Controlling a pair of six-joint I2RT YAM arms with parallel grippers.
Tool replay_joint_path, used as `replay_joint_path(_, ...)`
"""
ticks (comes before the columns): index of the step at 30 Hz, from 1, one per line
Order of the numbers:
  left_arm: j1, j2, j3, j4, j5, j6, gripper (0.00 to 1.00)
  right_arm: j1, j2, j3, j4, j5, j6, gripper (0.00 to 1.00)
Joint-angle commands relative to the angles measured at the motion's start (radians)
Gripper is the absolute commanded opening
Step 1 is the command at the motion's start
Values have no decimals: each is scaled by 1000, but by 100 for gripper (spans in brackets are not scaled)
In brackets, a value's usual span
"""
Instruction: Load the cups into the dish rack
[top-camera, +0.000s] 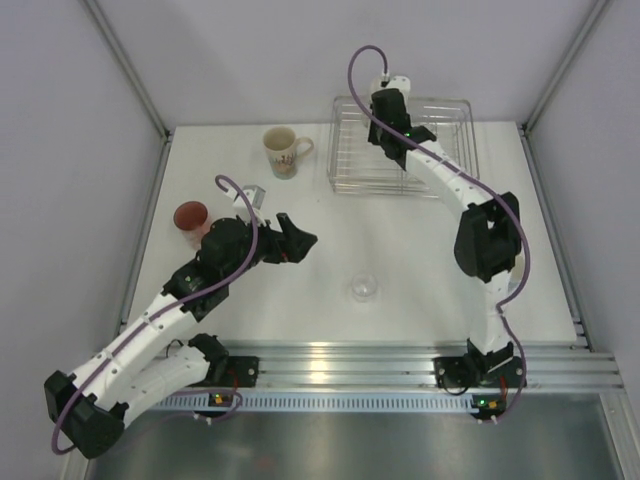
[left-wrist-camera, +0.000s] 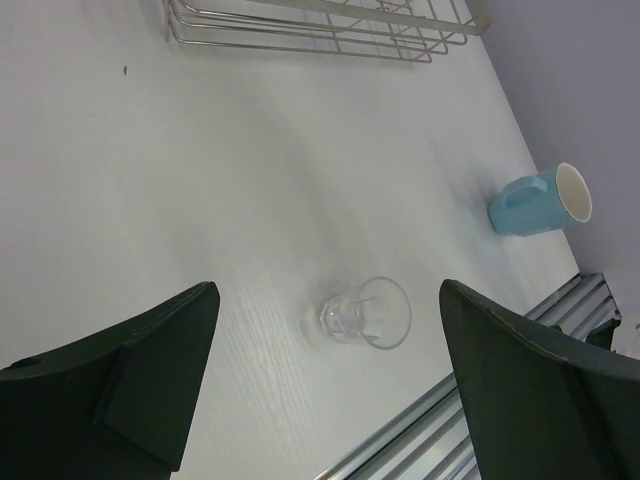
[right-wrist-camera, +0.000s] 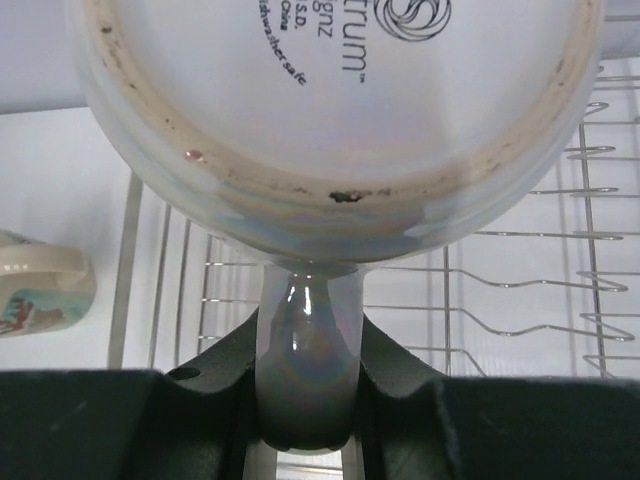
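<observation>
Holding mug (right-wrist-camera: 340, 120) by handle (right-wrist-camera: 305, 300), base-up over far-edge dish rack (right-wrist-camera: 520, 300) so it drains: your right gripper (right-wrist-camera: 305, 390); left gripper (left-wrist-camera: 328, 340) released.

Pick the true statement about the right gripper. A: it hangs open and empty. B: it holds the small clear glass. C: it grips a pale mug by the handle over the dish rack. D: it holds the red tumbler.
C: in the right wrist view the right gripper is shut on the handle of the pale mug, whose base faces the camera, with the dish rack wires behind it.
</observation>
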Motion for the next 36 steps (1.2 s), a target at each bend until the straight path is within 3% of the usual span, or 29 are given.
replay_joint_path(1,-3,-14,-1,24,5,-16,97,-34,40,137,121,53,-37,0)
replay_joint_path(12,-3,3,-7,24,51,-52,96,-77,197,172,238,60,-118,0)
replay_joint_path(25,-3,27,-68,100,101,-125,96,-109,317,272,274,-15,-129,0)
replay_joint_path(36,-3,-9,-59,102,87,-108,96,-112,375,319,262,38,-164,0)
